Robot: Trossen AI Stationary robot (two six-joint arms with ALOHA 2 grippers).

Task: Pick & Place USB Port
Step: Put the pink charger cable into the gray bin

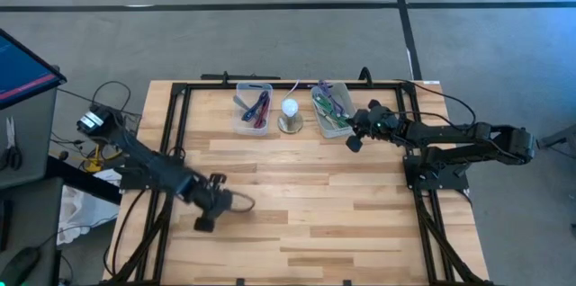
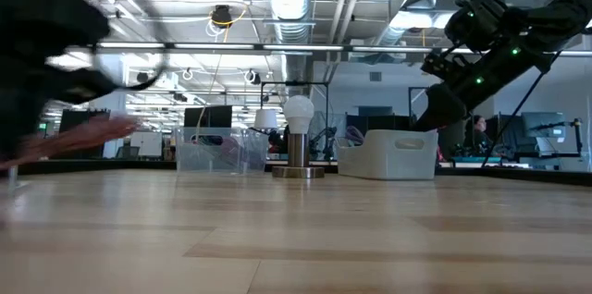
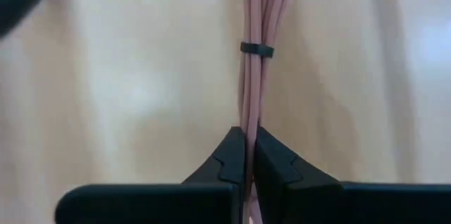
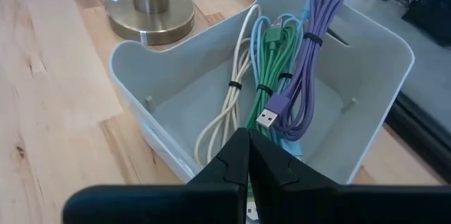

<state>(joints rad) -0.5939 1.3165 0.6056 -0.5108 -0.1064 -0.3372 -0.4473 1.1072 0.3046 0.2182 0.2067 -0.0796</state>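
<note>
Left end effector (image 3: 249,155) low over table (image 1: 360,223), clamped on pink cable (image 3: 255,76), apparently bundled.

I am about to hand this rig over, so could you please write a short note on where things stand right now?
Left tool: shut on the pink cable bundle, over the front-left of the table.
Right tool: shut, holding nothing, hovering at the white bin that holds cream, green and purple USB cables.
Clear bin with cables sits left of the lamp.
Done: pink bundle gripped.
Left: carry it to its bin and release; I cannot tell which bin is meant.
</note>
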